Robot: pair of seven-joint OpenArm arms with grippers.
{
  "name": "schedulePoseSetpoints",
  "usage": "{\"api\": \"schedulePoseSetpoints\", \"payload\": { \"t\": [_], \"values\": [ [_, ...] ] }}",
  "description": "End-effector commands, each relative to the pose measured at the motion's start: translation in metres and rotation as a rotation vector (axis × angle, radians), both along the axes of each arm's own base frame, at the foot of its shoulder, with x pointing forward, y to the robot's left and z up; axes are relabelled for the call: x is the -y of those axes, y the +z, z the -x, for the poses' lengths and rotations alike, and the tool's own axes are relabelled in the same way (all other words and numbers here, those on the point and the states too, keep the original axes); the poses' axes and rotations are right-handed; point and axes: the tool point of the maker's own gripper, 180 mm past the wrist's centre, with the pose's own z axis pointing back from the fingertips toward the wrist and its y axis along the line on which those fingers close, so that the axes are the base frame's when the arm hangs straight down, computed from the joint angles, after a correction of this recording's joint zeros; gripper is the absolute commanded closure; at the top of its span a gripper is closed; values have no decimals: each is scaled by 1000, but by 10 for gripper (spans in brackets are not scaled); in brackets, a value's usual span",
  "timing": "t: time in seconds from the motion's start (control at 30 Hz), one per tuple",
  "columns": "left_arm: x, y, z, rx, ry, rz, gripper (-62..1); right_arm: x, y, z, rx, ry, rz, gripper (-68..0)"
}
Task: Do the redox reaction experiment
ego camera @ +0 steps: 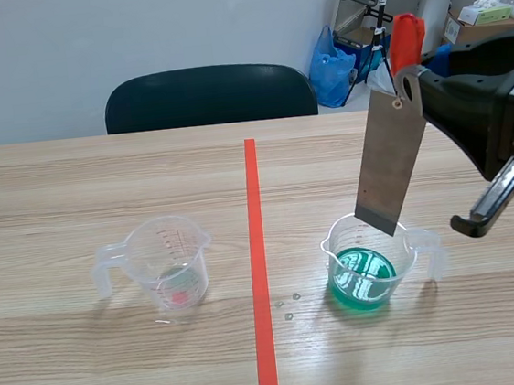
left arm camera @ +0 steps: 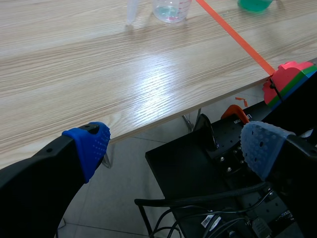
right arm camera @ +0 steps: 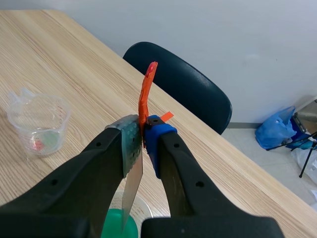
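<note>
Two clear plastic measuring jugs stand on a pale wood-grain table [ego camera: 100, 181], one on each side of an orange-red tape line [ego camera: 258, 247]. The left jug [ego camera: 165, 262] holds a reddish trace and the right jug [ego camera: 363, 278] holds green liquid. Above it, the right gripper [right arm camera: 142, 136] is clenched on a grey metal strip [ego camera: 390, 165] with an orange-red handle, lower end over the green liquid. Off the table's near edge, the left gripper [left arm camera: 176, 146] hangs with fingers spread. Broad wood runs to the far edge, where a dark chair [ego camera: 210, 96] and a blue bag [ego camera: 328, 65] stand.
</note>
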Motion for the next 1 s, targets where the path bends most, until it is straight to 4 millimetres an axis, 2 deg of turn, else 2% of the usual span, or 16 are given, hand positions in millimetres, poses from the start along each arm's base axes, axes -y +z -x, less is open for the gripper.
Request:
{"api": "schedulePoseSetpoints", "payload": {
  "t": [0.0,0.97],
  "values": [
    [1,3,1,13,11,11,-566,-1,10,0,30,9,-9,-20],
    [1,7,-1,34,13,21,-566,2,6,-2,22,3,-15,-20]
  ]
}}
